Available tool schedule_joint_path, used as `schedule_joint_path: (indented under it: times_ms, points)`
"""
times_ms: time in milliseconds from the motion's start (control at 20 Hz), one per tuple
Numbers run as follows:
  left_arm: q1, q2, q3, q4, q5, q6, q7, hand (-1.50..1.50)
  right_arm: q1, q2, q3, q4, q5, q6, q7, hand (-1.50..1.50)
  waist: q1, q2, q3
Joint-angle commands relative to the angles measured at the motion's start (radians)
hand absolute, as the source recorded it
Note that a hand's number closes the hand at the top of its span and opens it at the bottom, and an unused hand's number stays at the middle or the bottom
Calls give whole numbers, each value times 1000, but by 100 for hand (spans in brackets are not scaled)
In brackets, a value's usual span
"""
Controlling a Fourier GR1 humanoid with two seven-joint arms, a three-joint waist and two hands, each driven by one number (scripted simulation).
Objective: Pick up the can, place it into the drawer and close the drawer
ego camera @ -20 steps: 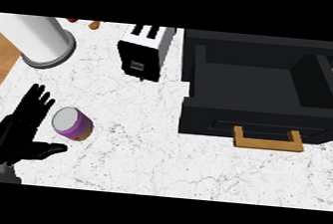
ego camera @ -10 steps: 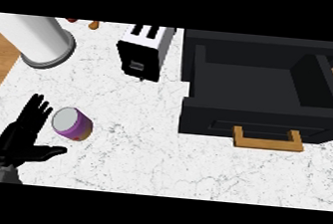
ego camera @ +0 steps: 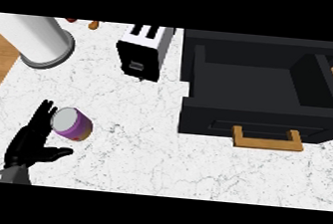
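The grasp on the can is being prepared; nothing is yet held.

The can (ego camera: 72,124) stands upright near the bench's (ego camera: 144,152) front left corner, pale end up, by the left hand (ego camera: 30,142), which is spread flat just beside it. Fingers must next be curled round it, and it must then be carried to the open drawer (ego camera: 264,87) at the right edge.

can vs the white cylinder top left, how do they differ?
The can is purple with a pale lid; the white cylinder is white with a grey base. The can looks far smaller. The can sits beside the left hand; the cylinder stands at the counter's far left corner, away from it. Both are round and rest on the marble counter.
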Motion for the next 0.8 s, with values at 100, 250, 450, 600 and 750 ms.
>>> schedule_joint_path:
  times_ms: [100, 250, 450, 600, 750]
  points:
    - [-145, 19, -3, 230, -24, -25, -98, -150, -68, -16, 18, -14, 17, -38, 54, -150, -2, 3, -1]
    - [-117, 27, 1, 279, -17, -46, -148, -150, -45, 52, 46, -20, 84, -19, 2, -150, 0, 2, 0]
    - [-158, 39, 18, 270, 32, -67, -76, -150, 54, 24, -48, -66, -83, 63, 59, -150, -1, -1, 0]
    - [-228, -9, 22, 369, 22, -15, -130, -150, 48, 28, -59, -60, -80, 64, 51, -150, -8, 1, 0]
    - [-228, -2, 26, 330, 61, -78, -92, 150, 89, 54, 6, -102, -54, 12, 34, -150, -5, -1, 0]
